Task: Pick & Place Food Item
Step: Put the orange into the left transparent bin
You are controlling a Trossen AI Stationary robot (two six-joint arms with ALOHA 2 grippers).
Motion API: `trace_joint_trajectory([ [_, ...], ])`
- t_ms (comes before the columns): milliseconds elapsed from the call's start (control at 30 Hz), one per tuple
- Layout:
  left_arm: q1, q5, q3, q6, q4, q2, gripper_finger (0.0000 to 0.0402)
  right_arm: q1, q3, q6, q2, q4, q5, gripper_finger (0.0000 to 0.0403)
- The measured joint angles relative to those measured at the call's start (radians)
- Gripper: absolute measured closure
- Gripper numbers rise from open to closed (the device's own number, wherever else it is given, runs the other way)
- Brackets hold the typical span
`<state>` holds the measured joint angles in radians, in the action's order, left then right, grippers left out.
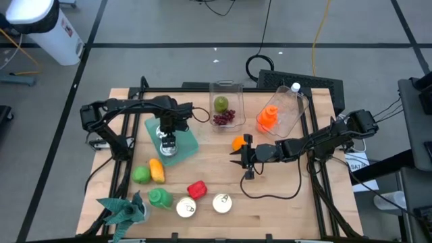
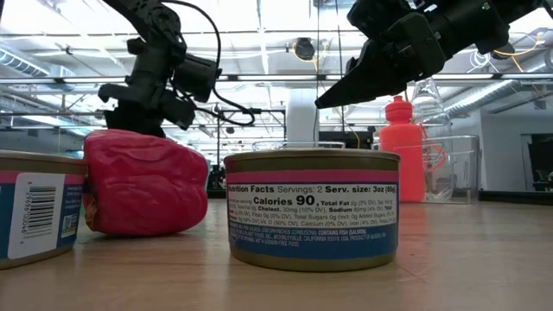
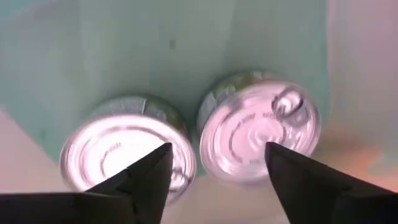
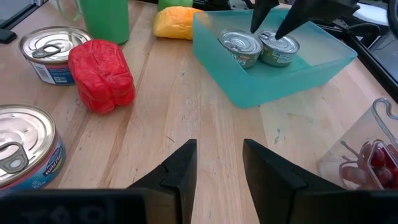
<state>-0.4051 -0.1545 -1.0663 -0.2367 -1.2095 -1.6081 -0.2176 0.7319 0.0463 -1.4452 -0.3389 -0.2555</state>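
Two silver-topped tins point(image 3: 258, 134) point(image 3: 124, 152) stand side by side on their bases in the teal tray point(image 1: 185, 138) at the table's left middle. My left gripper point(image 3: 217, 155) points down just above them, open, one fingertip point(image 3: 158, 158) over the left tin's rim and the other fingertip point(image 3: 277, 155) over the right tin's lid; from the right wrist view its tips point(image 4: 267, 28) stand close over the tins point(image 4: 261, 46). My right gripper point(image 4: 219, 149) hovers open with nothing between its fingers above bare wood at the table's middle point(image 1: 237, 156), beside an orange point(image 1: 237, 142).
Near the front edge lie a red pepper point(image 1: 196, 190), two more tins point(image 1: 186, 207) point(image 1: 222, 202), a green bottle point(image 1: 160, 198), green and yellow food point(image 1: 148, 172) and a teal cloth point(image 1: 125, 209). Clear containers with fruit point(image 1: 226, 108) and an orange bottle point(image 1: 268, 118) stand at the back.
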Motion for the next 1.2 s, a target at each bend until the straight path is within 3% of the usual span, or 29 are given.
trace_joint_trajectory([
  [200, 0.001, 0.036, -0.076, 0.013, -0.029, 0.0, 0.0207, 0.0, 0.0, 0.003, 0.0, 0.0, 0.0, 0.0284],
  [400, 0.034, 0.036, -0.238, 0.029, -0.004, 0.019, 0.031, 0.0, 0.0, 0.003, 0.0, 0.0, 0.0, 0.0284],
  [533, 0.083, -0.053, -0.293, 0.064, 0.158, 0.127, 0.0387, 0.0, 0.0, 0.002, 0.0, 0.0, 0.0, 0.0284],
  [633, 0.113, -0.087, -0.278, 0.108, 0.323, 0.271, 0.0391, -0.004, 0.0, 0.0, 0.0, 0.0, -0.001, 0.0284],
  [767, 0.177, -0.007, -0.157, 0.153, 0.493, 0.498, 0.0398, -0.008, 0.0, -0.004, 0.0, 0.001, 0.0, 0.0284],
  [1000, 0.284, 0.222, 0.286, 0.279, 0.83, 0.918, 0.0399, -0.009, 0.0, -0.003, 0.0, 0.001, -0.001, 0.0284],
  [1067, 0.288, 0.283, 0.393, 0.309, 0.943, 0.988, 0.0397, -0.009, 0.0, 0.001, 0.0, -0.002, -0.002, 0.0284],
  [1200, 0.289, 0.282, 0.575, 0.296, 1.173, 1.06, 0.0399, 0.0, 0.0, 0.017, 0.0, -0.031, -0.003, 0.0284],
])
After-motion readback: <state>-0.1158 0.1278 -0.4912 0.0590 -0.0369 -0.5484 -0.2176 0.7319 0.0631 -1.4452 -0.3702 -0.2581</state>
